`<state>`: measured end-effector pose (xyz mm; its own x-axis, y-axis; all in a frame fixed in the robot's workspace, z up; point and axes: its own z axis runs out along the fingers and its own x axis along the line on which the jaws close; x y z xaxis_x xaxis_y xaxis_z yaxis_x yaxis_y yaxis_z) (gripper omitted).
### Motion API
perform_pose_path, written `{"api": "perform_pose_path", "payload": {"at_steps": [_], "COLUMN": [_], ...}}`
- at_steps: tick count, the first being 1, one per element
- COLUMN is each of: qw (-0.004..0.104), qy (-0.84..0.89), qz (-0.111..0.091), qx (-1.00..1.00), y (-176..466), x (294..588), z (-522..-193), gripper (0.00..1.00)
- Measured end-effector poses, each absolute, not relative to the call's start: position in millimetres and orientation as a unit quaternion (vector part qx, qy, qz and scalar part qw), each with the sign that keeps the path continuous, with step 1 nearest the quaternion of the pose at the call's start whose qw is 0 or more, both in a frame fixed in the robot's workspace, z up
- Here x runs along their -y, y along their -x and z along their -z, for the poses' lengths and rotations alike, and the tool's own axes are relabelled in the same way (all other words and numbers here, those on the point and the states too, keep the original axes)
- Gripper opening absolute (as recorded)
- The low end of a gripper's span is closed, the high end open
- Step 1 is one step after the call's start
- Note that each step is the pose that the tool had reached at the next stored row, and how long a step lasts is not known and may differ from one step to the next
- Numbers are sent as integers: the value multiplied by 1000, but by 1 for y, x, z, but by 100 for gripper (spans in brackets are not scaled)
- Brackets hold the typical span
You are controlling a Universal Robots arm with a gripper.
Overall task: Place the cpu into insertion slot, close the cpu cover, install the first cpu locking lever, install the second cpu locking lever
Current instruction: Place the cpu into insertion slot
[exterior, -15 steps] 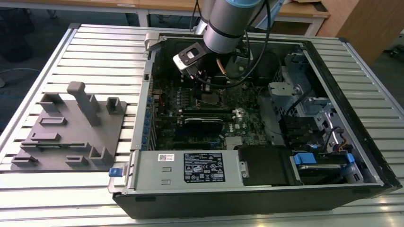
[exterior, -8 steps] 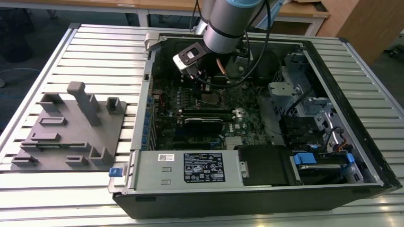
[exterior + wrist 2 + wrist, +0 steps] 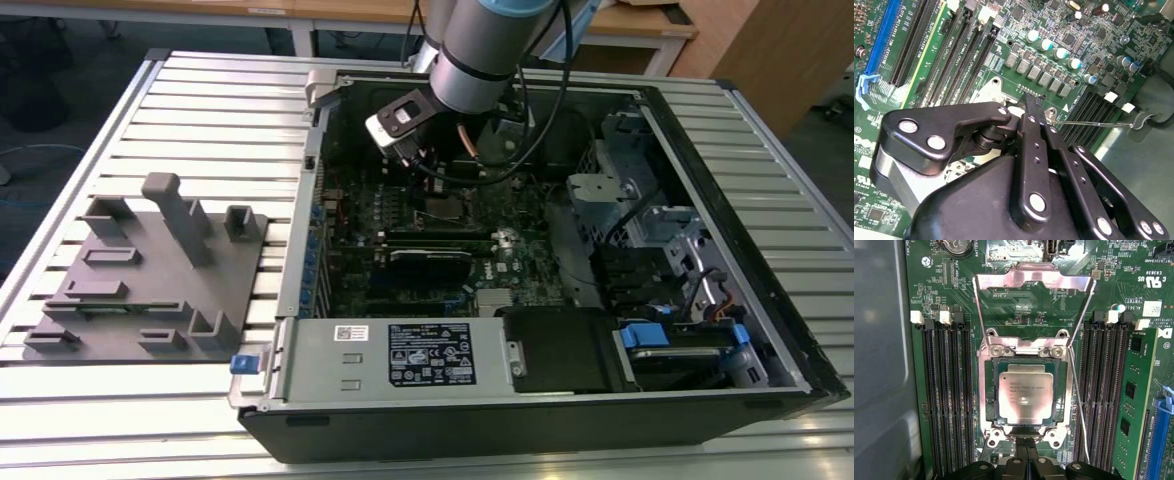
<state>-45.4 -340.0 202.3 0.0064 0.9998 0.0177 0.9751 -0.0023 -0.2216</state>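
The cpu [image 3: 1025,395] lies flat in the insertion slot [image 3: 990,390], with memory slots [image 3: 949,400] flanking it on both sides. The cpu cover [image 3: 1034,280] stands swung up off the slot on its hinge. The gripper [image 3: 1027,444] sits at the slot's edge opposite that hinge, fingers pressed together with nothing between them. A thin wire lever [image 3: 1078,400] slants beside the slot — its lower end is cut off behind the gripper. In the second wrist view the gripper [image 3: 1033,103] hides the slot. In the exterior view the arm [image 3: 481,50] reaches into the computer case [image 3: 534,430] near its far edge — the cpu there is too small to make out.
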Motion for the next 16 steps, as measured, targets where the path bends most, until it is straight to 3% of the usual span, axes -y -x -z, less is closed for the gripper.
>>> {"api": "perform_pose_path", "payload": {"at_steps": [16], "qw": [88], "qy": [704], "qz": [-75], "qx": [701], "y": [45], "x": [340], "z": [-202], "gripper": [10]}}
